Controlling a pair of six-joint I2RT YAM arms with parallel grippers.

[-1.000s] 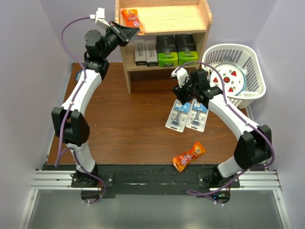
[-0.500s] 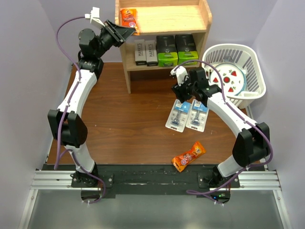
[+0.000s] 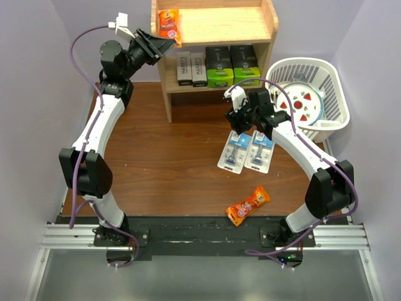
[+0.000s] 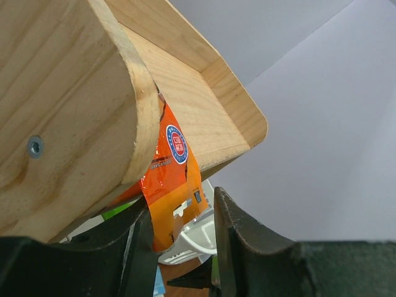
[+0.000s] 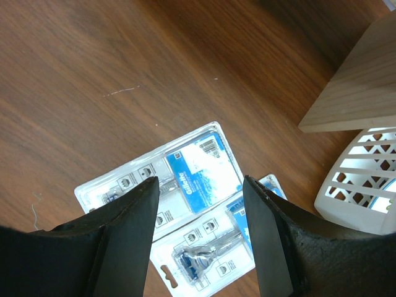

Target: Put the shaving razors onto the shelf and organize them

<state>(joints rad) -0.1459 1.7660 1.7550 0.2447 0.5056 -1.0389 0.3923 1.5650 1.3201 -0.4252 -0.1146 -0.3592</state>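
Note:
The wooden shelf (image 3: pixel 250 22) stands at the back. Its lower board holds two grey HARRY'S packs (image 3: pixel 191 68) and two black boxes with lime-green ends (image 3: pixel 232 66). Two clear blister cards with blue headers (image 3: pixel 233 152) (image 3: pixel 259 151) lie side by side on the table, also in the right wrist view (image 5: pixel 185 179). My right gripper (image 3: pixel 242 123) (image 5: pixel 199 182) hovers open above their far ends. My left gripper (image 3: pixel 161 44) (image 4: pixel 182 204) is open at the shelf's top left corner. An orange snack packet (image 3: pixel 168 24) (image 4: pixel 173 185) lies on the top board, with its end between the fingers.
A white slatted basket (image 3: pixel 332 81) with a watermelon-print plate stands right of the shelf, close to my right arm. A second orange snack packet (image 3: pixel 248 205) lies on the table near the front. The shelf's side panel (image 4: pixel 74 117) fills the upper left of the left wrist view.
My left gripper let go of the orange packet on the top board and drew back left. My right gripper stayed still over the blister cards.

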